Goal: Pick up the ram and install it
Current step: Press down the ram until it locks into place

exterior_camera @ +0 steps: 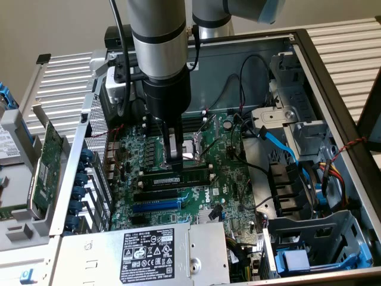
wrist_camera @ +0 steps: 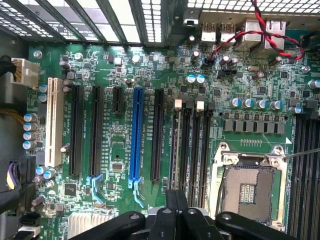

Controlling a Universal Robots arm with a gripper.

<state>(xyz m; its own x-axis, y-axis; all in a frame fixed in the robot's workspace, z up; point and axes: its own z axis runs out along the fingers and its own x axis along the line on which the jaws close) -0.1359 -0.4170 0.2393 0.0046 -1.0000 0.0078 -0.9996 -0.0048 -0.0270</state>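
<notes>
The ram (exterior_camera: 178, 177), a long thin green stick with black chips, lies along a memory slot on the motherboard (exterior_camera: 226, 179), inside the open computer case. My gripper (exterior_camera: 174, 162) hangs straight down over the stick's middle, its tips at or just above the top edge; I cannot tell if they touch. In the wrist view the two black fingers (wrist_camera: 170, 210) are pressed together, so the gripper (wrist_camera: 175, 202) is shut with nothing between them. They point along the black memory slots with white clips (wrist_camera: 192, 145).
The CPU socket (exterior_camera: 193, 149) (wrist_camera: 248, 187) sits right beside the memory slots. A green expansion card (exterior_camera: 47, 170) stands outside the case on the exterior view's left. A power supply (exterior_camera: 149, 250), a blue cable (exterior_camera: 280, 143) and red-black wires (wrist_camera: 260, 35) crowd the case.
</notes>
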